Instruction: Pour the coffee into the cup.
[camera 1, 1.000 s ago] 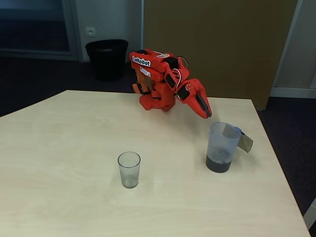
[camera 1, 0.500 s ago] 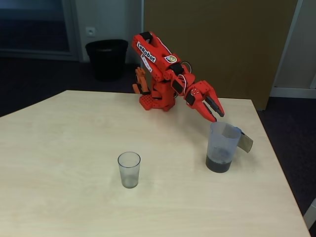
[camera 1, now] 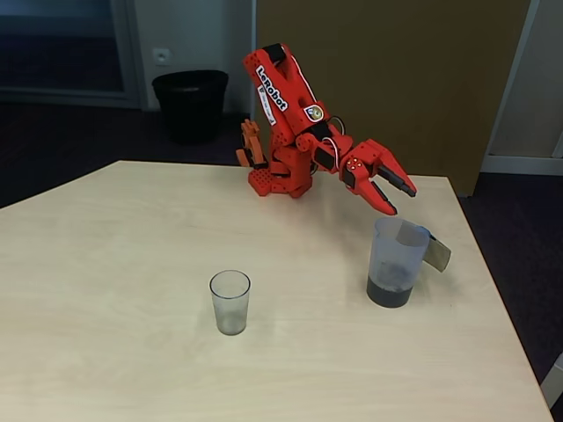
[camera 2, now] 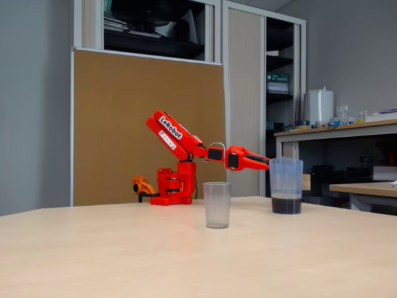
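The coffee [camera 1: 388, 293] lies as a shallow dark layer at the bottom of a clear jug [camera 1: 395, 255] standing upright on the right side of the pale tabletop [camera 1: 114, 290] in a fixed view. The empty cup [camera 1: 230, 301] stands upright well apart from it, to the left and nearer the camera. The red arm's hand [camera 1: 393, 200] hovers just behind the jug at about rim height with its fingers spread, holding nothing. A black bin [camera 1: 189, 104] sits on the floor behind the tabletop
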`<action>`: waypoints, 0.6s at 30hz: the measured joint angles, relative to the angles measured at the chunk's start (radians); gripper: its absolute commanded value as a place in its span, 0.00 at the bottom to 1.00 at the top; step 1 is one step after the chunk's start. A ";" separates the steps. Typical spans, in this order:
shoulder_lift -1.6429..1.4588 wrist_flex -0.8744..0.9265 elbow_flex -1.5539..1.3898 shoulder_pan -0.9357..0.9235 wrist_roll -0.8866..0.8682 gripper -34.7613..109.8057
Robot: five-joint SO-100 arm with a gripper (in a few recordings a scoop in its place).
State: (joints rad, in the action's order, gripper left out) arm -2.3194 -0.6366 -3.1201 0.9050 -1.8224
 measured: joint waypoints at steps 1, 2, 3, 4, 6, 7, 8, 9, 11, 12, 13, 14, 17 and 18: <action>0.032 -0.020 0.000 -0.002 -0.002 0.39; 0.060 -0.029 0.002 -0.002 -0.002 0.39; 0.080 -0.037 0.005 0.000 0.005 0.39; 0.101 -0.038 0.006 0.002 0.012 0.39; 0.140 -0.037 0.011 0.002 0.035 0.39; 0.161 -0.037 0.014 0.000 0.043 0.39; 0.195 -0.041 0.025 -0.002 0.057 0.39; 0.222 -0.043 0.038 -0.006 0.071 0.39; 0.273 -0.046 0.074 -0.012 0.103 0.39; 0.299 -0.055 0.089 -0.012 0.112 0.38; 0.324 -0.060 0.106 -0.009 0.123 0.38; 0.350 -0.072 0.115 -0.009 0.132 0.38; 0.422 -0.123 0.152 -0.011 0.153 0.38; 0.451 -0.146 0.164 -0.009 0.155 0.38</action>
State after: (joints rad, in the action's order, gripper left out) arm -1.8684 -0.7823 -2.9560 0.8958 -1.6674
